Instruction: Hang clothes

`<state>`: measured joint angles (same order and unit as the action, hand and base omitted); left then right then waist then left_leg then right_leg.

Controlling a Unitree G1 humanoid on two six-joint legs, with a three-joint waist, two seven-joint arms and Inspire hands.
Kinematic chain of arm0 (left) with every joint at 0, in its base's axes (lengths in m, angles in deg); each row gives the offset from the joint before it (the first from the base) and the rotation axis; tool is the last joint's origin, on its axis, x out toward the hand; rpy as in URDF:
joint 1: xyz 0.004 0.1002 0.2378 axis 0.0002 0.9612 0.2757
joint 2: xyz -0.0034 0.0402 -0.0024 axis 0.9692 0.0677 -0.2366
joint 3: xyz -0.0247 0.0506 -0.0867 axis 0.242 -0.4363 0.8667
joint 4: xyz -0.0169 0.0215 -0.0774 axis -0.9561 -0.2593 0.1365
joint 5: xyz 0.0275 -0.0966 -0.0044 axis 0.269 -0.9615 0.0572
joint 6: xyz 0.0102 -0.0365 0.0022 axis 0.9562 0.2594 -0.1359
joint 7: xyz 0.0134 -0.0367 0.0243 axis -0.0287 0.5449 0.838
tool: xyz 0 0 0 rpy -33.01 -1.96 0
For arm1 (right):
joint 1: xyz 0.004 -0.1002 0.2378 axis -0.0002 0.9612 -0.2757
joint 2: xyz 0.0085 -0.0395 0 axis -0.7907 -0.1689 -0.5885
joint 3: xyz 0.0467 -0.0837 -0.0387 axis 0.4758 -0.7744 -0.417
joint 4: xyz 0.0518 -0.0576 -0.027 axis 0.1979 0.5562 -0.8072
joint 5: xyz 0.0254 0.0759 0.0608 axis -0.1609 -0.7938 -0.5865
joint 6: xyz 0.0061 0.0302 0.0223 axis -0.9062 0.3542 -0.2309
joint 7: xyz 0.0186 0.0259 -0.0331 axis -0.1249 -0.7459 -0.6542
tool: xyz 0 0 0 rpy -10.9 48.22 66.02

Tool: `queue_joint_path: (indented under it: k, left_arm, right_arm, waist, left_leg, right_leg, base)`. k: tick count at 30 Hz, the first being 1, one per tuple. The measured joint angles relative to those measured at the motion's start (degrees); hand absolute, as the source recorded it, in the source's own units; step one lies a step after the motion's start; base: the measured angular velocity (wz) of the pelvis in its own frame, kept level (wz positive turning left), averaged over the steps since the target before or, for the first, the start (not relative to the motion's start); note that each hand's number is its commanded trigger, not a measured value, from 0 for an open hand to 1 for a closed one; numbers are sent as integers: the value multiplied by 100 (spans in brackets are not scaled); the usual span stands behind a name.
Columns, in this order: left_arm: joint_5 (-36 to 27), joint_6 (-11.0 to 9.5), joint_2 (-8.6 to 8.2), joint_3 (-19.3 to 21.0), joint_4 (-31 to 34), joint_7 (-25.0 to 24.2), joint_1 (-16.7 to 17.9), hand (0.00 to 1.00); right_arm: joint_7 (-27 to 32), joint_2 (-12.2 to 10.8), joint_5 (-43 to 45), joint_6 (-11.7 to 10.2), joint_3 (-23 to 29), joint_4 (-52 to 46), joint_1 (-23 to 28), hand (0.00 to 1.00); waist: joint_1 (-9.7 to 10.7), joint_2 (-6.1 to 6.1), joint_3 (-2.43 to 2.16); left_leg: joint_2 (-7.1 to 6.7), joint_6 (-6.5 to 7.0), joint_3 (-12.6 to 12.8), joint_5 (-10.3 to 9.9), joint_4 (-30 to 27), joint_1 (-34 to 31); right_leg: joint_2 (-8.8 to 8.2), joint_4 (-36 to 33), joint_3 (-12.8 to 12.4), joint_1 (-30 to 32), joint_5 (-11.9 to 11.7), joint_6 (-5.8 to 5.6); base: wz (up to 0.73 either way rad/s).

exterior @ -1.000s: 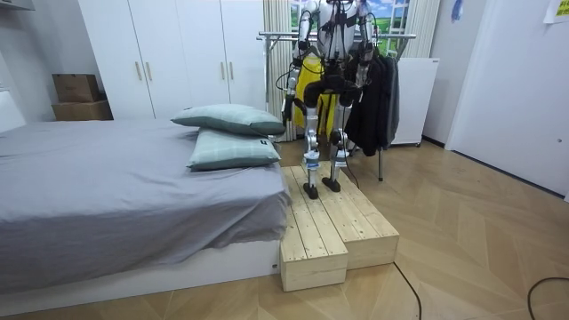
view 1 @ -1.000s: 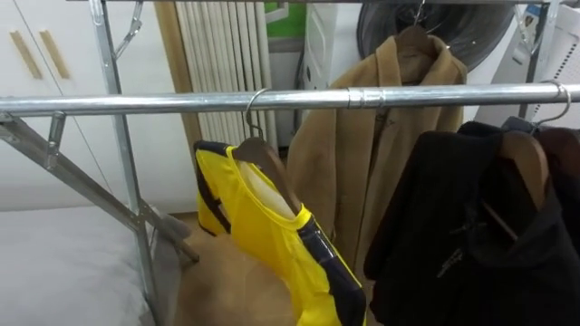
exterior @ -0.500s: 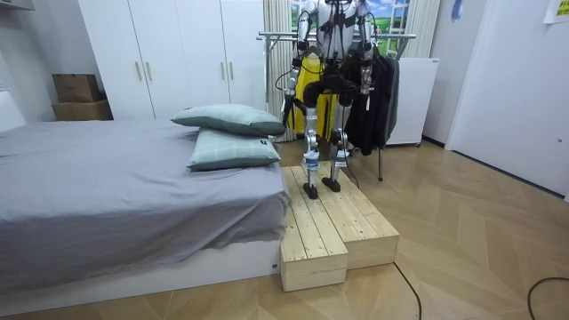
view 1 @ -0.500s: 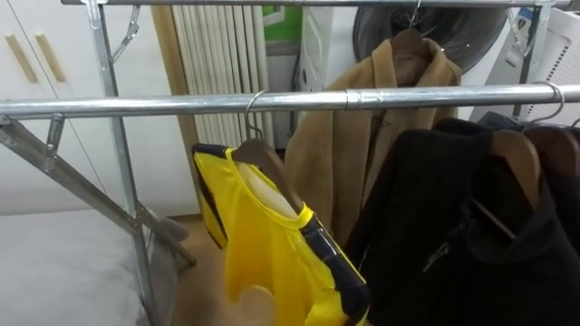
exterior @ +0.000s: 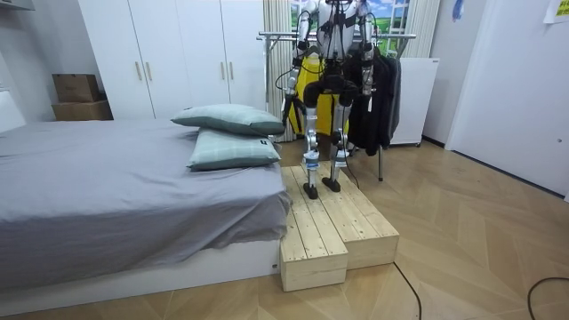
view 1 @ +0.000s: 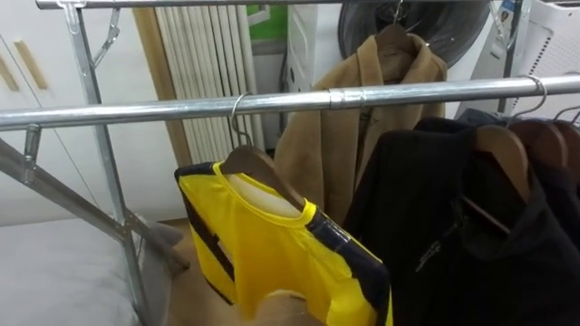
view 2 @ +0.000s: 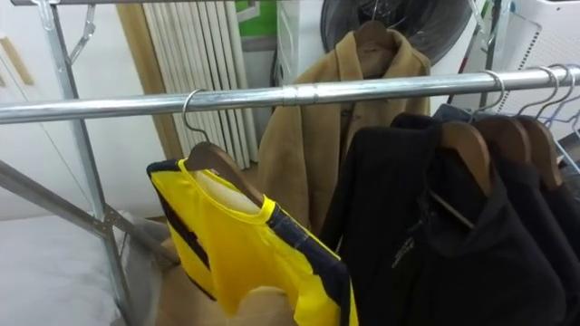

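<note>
Because the shirt (view 1: 263, 244) sits skewed on its hanger (view 1: 260, 168), a knock could drop it from the rail (view 1: 136, 110); the hands' state I cannot tell.

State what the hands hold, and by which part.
It cannot be told. The yellow shirt hangs on its hanger, hooked over the rail.

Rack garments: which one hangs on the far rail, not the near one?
The tan coat; the yellow shirt and black jackets hang on the near rail.
</note>
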<state>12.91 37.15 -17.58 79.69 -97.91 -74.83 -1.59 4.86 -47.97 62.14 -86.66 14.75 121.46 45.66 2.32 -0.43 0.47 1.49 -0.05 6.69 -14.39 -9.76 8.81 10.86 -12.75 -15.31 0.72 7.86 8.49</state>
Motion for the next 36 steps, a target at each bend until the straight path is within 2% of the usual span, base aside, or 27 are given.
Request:
queue_joint_path:
  k: [4,7,12,13,14,15,16,17,18,19,20,21,22,23,24,26,27,28,29,30,31,32,33,34,35,36]
  left_arm:
    - [-63,-31,-10,7,1,45,-1,0]
    - [-388,-128,-16,-4,-1,151,1,0]
    - [-448,-202,-47,-10,6,237,-163,0]
    - [-455,-266,-45,-7,9,243,-212,0]
    - [-454,-398,-48,-7,12,245,-232,0]
    - [-453,-440,-58,-7,12,245,-264,0]
    - [-448,-456,-84,-8,10,248,-358,0]
    - [-453,-474,-106,-8,30,252,-461,0]
    - [-459,-503,-109,-10,70,253,-501,0]
    - [-464,-574,-92,-8,94,255,-564,0]
    - [-468,-620,-33,-8,100,257,-564,0]
    - [-467,-623,-4,-13,100,238,-563,0]
    - [-464,-621,60,-77,100,228,-550,0]
    - [-464,-622,121,-113,126,214,-515,0]
    - [-454,-623,136,-109,135,219,-499,0]
    - [-434,-609,157,18,107,216,-479,0]
    - [-435,-609,161,23,106,211,-463,0]
    - [-439,-609,167,23,100,201,-434,0]
    - [-441,-608,163,36,100,162,-381,0]
    - [-443,-608,158,50,101,141,-347,0]
    - [-452,-606,136,120,99,112,-265,0]
    - [-459,-604,135,130,100,112,-231,0]
    - [-468,-603,134,149,102,124,-219,0]
    - [-543,-603,135,210,111,161,-180,0]
    - [-564,-600,153,205,82,200,-180,0]
    - [-567,-600,160,192,70,219,-179,0]
  right_arm:
    - [15,0,-2,2,-1,-94,4,0]
    - [25,16,11,3,-59,-94,-35,0]
    - [67,39,492,13,-131,-118,-331,0]
    - [62,61,572,4,-182,-113,-444,0]
    - [62,101,653,0,-257,-110,-539,0]
    - [59,131,711,0,-292,-106,-590,0]
    - [59,193,769,-4,-317,-68,-637,0]
    - [60,271,766,0,-367,-38,-629,0]
    - [60,303,760,4,-391,-11,-630,0]
    - [58,316,772,20,-394,40,-642,0]
    - [18,320,784,65,-394,47,-676,0]
    - [2,330,786,68,-394,47,-679,0]
    - [3,332,790,68,-393,37,-677,0]
    - [3,347,780,73,-381,37,-672,0]
    - [3,362,763,77,-360,37,-661,0]
    - [0,413,758,159,-177,40,-603,0]
    - [-1,417,758,186,-135,40,-600,0]
    - [-19,420,749,206,-48,61,-606,0]
    - [-57,435,737,206,-32,136,-610,0]
    - [-59,436,722,214,-28,146,-636,0]
    - [-58,435,721,213,-39,131,-668,0]
    - [-56,419,715,216,-38,115,-677,0]
    - [-55,403,709,225,-47,110,-670,0]
    - [-57,412,661,267,-57,106,-651,0]
    - [-55,419,524,283,-57,107,-616,0]
    - [-52,421,478,303,-58,111,-574,0]
  waist:
    - [-41,-18,-5]
    - [-96,-27,1]
    - [-121,-88,9]
    - [-117,-124,25]
    - [-127,-139,12]
    - [-116,-151,16]
    - [-82,-208,16]
    - [-81,-253,23]
    - [-85,-254,31]
    - [-130,-228,19]
    - [-142,-160,-2]
    - [-113,-162,-23]
    - [-81,-151,-34]
    - [-93,-145,-29]
    - [-93,-145,-29]
    - [-89,-126,-23]
    - [-88,-110,-22]
    - [-88,-83,-13]
    - [-115,-76,-8]
    - [-146,-74,-7]
    - [-189,-52,-19]
    - [-227,-35,-64]
    - [-262,36,-60]
    - [-293,92,-88]
    - [-268,91,-100]
    - [-249,109,-106]
  left_leg:
    - [10,0,-2,0,-10,-1]
    - [12,0,8,0,-40,-30]
    - [-4,-5,-72,1,-344,-461]
    - [-1,-6,-71,2,-411,-600]
    - [-8,-9,-89,0,-483,-747]
    - [-10,-13,-116,3,-543,-832]
    - [8,-81,-109,44,-629,-1008]
    - [26,-115,47,69,-653,-1144]
    - [50,-114,177,89,-648,-1198]
    - [118,-126,483,143,-685,-1256]
    - [230,-150,893,164,-899,-1315]
    - [312,-131,1088,149,-1061,-1322]
    - [474,-122,1502,99,-1358,-1321]
    - [638,-105,1865,6,-1669,-1305]
    - [701,-115,1981,-47,-1823,-1300]
    - [827,-55,2171,-125,-2066,-1198]
    - [826,-56,2241,-125,-2052,-1152]
    - [773,-56,2356,-125,-1912,-1047]
    - [674,-64,2348,-145,-1596,-890]
    - [633,-69,2377,-200,-1413,-800]
    - [541,-27,2501,-315,-994,-643]
    - [476,-75,2618,-463,-672,-557]
    - [489,-123,2648,-479,-625,-559]
    - [508,-133,2553,-484,-534,-551]
    - [504,-134,2408,-478,-466,-519]
    - [497,-137,2378,-463,-431,-487]
  right_leg:
    - [-7,-7,89,2,5,9]
    - [-27,-17,170,4,17,26]
    - [-132,-153,523,274,61,60]
    - [-204,-195,851,380,72,76]
    - [-325,-191,1399,451,89,104]
    - [-391,-161,1607,455,93,112]
    - [-485,-100,1925,442,90,120]
    - [-565,-55,2259,441,96,130]
    - [-601,-13,2436,451,111,145]
    - [-690,24,2750,452,148,174]
    - [-806,4,3116,441,232,179]
    - [-844,-7,3299,422,276,169]
    - [-930,-34,3652,407,379,117]
    - [-1007,-111,4008,432,429,146]
    - [-1046,-146,4228,436,446,170]
    - [-1228,-216,5085,421,558,149]
    - [-1278,-218,5288,419,574,131]
    - [-1341,-215,5637,406,596,96]
    - [-1368,-232,5918,451,643,8]
    - [-1380,-270,6039,470,680,-60]
    - [-1424,-448,6216,555,738,-166]
    - [-1535,-718,6321,653,794,-268]
    - [-1628,-858,6361,683,811,-357]
    - [-1752,-1085,6313,708,766,-504]
    - [-1797,-1105,6212,653,641,-479]
    - [-1812,-1073,6163,598,611,-430]
  base:
    - [3]
    - [13]
    - [35]
    - [58]
    - [64]
    - [93]
    - [136]
    - [153]
    - [155]
    - [145]
    - [143]
    - [160]
    - [170]
    - [172]
    - [184]
    - [197]
    - [196]
    - [189]
    - [172]
    - [134]
    - [102]
    - [93]
    - [77]
    - [80]
    - [91]
    - [102]
